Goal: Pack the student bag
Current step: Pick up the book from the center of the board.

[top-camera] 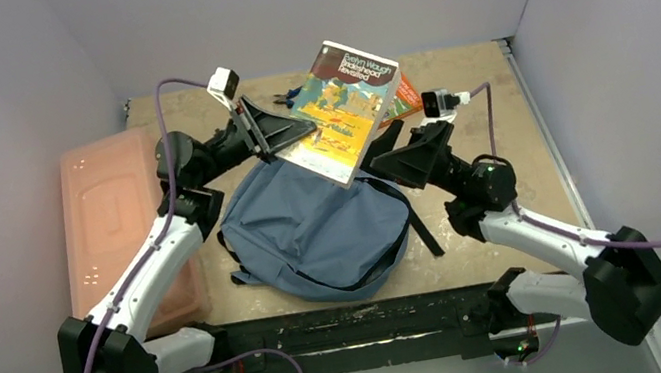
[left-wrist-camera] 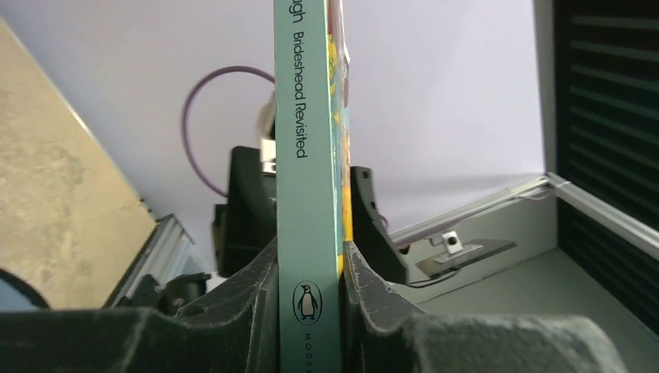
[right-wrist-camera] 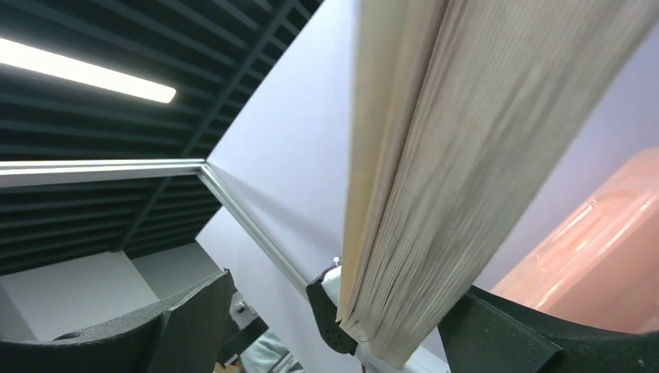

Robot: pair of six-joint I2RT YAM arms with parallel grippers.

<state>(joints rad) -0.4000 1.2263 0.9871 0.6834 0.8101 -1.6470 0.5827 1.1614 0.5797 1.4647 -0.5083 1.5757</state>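
Observation:
The grey-blue student bag (top-camera: pixel 314 235) lies on the table between the arms, its straps trailing to the right. My left gripper (top-camera: pixel 295 132) is shut on the spine of a teal paperback (top-camera: pixel 341 109), "Brideshead Revisited", and holds it tilted in the air above the bag's far edge. In the left wrist view the spine (left-wrist-camera: pixel 308 194) stands upright, clamped in that gripper (left-wrist-camera: pixel 311 256). My right gripper (top-camera: pixel 390 151) is open at the book's lower right corner. In the right wrist view the page edges (right-wrist-camera: pixel 435 194) hang between its spread fingers (right-wrist-camera: pixel 346 287), close to the right finger (right-wrist-camera: pixel 505 334).
A translucent pink plastic box (top-camera: pixel 115 223) lies at the left side of the table and shows in the right wrist view (right-wrist-camera: pixel 598 241). An orange book (top-camera: pixel 406 98) and small dark-blue items (top-camera: pixel 291 98) lie at the back, behind the held paperback.

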